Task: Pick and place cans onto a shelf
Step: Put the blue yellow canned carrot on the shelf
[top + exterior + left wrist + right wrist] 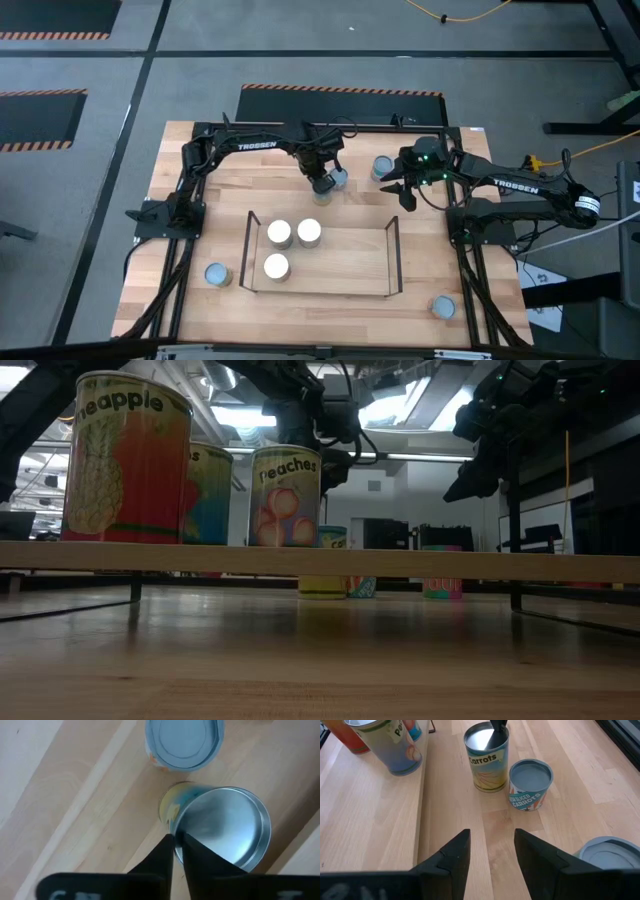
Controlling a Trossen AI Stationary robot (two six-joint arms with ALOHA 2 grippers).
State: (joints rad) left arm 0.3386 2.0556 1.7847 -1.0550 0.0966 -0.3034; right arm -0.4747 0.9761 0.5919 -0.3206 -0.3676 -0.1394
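Left claw (177, 845) pinches the silver-top can's (225, 827) rim behind the shelf (330, 262); right claw (490, 850) hovers open nearby.

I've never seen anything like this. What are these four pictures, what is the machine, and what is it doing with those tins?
It is a robot with two dark arms at a wooden table, each ending in a two-finger gripper. One picture looks straight down from above, one looks level across the table top, and two come from cameras on the arms' wrists.

In the middle stands a low wooden shelf with a wire frame, carrying three cans already. More cans stand around it on the table.

The left gripper is down on a carrots can, its fingers pinching the can's rim, one inside and one outside. A pale-blue-topped can stands right beside it. The right gripper hangs nearby, open and empty.
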